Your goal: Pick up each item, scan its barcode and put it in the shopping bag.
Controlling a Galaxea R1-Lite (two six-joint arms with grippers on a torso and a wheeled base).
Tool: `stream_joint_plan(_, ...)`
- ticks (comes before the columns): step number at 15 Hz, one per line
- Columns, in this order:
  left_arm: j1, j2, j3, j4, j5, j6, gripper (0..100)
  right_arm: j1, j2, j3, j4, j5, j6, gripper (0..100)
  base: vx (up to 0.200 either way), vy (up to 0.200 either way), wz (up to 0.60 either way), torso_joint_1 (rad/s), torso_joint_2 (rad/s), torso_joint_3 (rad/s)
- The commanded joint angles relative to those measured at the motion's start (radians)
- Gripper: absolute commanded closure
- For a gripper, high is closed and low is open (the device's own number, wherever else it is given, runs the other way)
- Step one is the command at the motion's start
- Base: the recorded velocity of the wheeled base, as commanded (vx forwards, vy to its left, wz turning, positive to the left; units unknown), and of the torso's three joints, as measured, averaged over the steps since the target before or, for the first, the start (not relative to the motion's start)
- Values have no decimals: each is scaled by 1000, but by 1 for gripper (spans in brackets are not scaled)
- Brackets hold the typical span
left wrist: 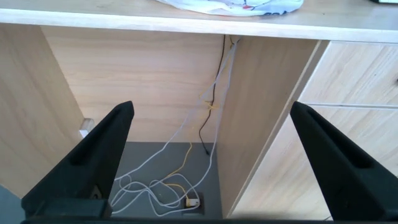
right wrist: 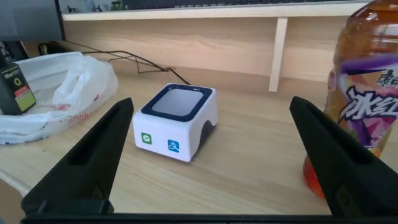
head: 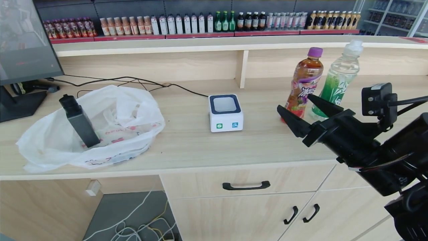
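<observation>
A white shopping bag (head: 100,134) lies open on the counter's left, with a dark bottle (head: 78,120) standing in it; the same bag (right wrist: 62,93) and dark bottle (right wrist: 13,87) appear in the right wrist view. A white barcode scanner (head: 225,112) sits mid-counter, also the scanner (right wrist: 177,121). To the right stand a purple-capped tea bottle (head: 306,82) and a clear green-labelled bottle (head: 339,80). My right gripper (head: 307,110) is open just in front of the tea bottle (right wrist: 364,93), holding nothing. My left gripper (left wrist: 211,162) is open below the counter, facing the leg space.
A monitor (head: 23,40) and its stand occupy the counter's far left, with cables (head: 133,82) trailing behind the bag. A raised shelf (head: 234,47) backs the counter. Drawers (head: 245,185) sit below. Loose cables (left wrist: 161,186) lie on the floor under the counter.
</observation>
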Motion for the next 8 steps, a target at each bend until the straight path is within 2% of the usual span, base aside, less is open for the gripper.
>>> stream_joint_plan(1,0,0,0,0,0,0,0,-2,3,-1,0,0,-3,0,0,-200,0,2,-7,2)
stream_joint_plan(7,0,0,0,0,0,0,0,-2,21,2,0,0,2,0,0,-200,0,2,2,2)
stream_joint_plan(8,0,0,0,0,0,0,0,-2,23,7,0,0,2,0,0,0,0,0,0,0)
